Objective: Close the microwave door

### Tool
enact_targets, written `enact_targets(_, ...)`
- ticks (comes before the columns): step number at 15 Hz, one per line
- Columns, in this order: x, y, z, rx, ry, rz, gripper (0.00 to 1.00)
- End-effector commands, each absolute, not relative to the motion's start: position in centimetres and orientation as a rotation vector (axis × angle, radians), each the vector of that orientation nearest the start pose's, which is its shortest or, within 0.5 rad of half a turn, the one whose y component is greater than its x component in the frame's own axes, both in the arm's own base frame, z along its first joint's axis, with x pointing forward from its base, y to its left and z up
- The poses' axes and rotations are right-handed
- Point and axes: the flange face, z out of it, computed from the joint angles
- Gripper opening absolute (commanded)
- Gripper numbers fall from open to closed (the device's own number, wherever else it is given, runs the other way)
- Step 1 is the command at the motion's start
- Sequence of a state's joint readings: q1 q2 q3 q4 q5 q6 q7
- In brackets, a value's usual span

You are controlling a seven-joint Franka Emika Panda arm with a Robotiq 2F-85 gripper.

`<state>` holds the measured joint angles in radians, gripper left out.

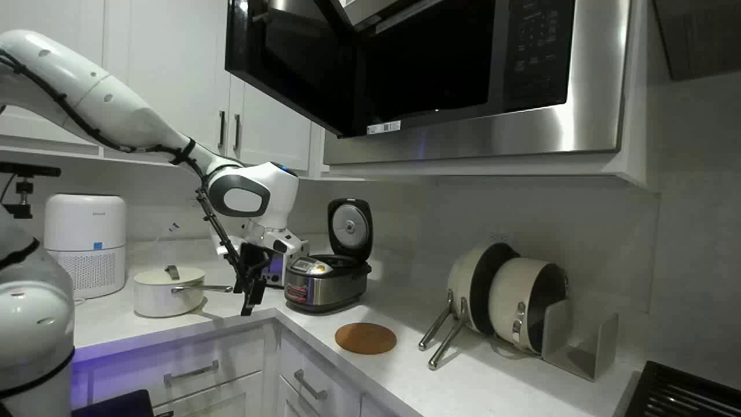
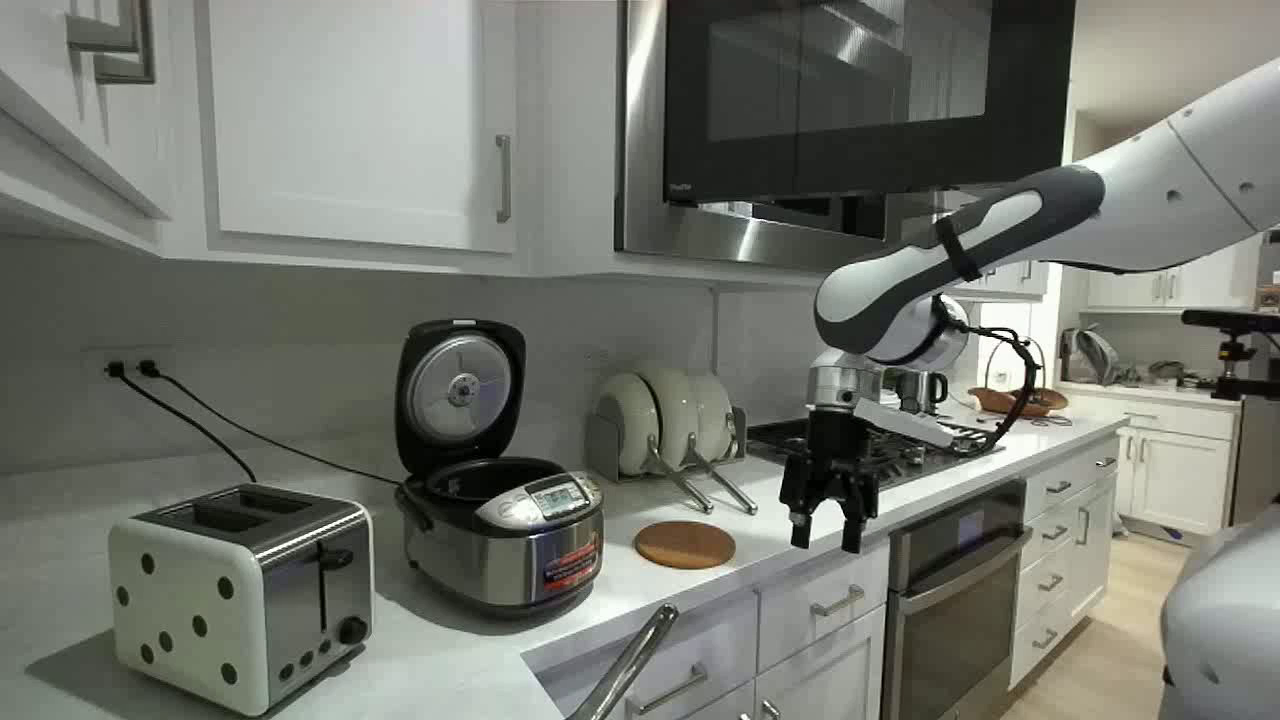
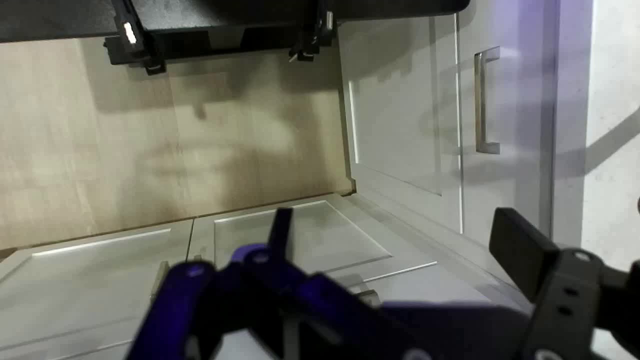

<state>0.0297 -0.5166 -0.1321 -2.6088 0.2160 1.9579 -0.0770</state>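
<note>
The microwave is mounted under the upper cabinets; it also shows in an exterior view. Its door, a glossy black panel, stands swung open, with the dark cavity showing beside it. Its outer face shows in an exterior view. My gripper points down, well below the door and apart from it, near the counter's inner corner. In an exterior view the gripper has its fingers spread. In the wrist view the gripper is open with nothing between the fingers. The door and microwave are out of the wrist view.
A rice cooker with its lid up stands on the counter near the gripper. A toaster, white pot, air purifier, brown trivet and racked pans are also there. Lower cabinets show in the wrist view.
</note>
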Motion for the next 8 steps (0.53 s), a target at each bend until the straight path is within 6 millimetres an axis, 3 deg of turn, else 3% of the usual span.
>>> enact_targets(1, 36.3, -2.2, 41.2, -2.864, 0.143, 0.173, 1.00)
enact_targets(5, 35.9, -2.0, 41.4, -2.881, 0.146, 0.163, 1.00)
enact_targets(8, 35.2, 1.2, 43.0, -3.032, 0.038, 0.138, 1.00)
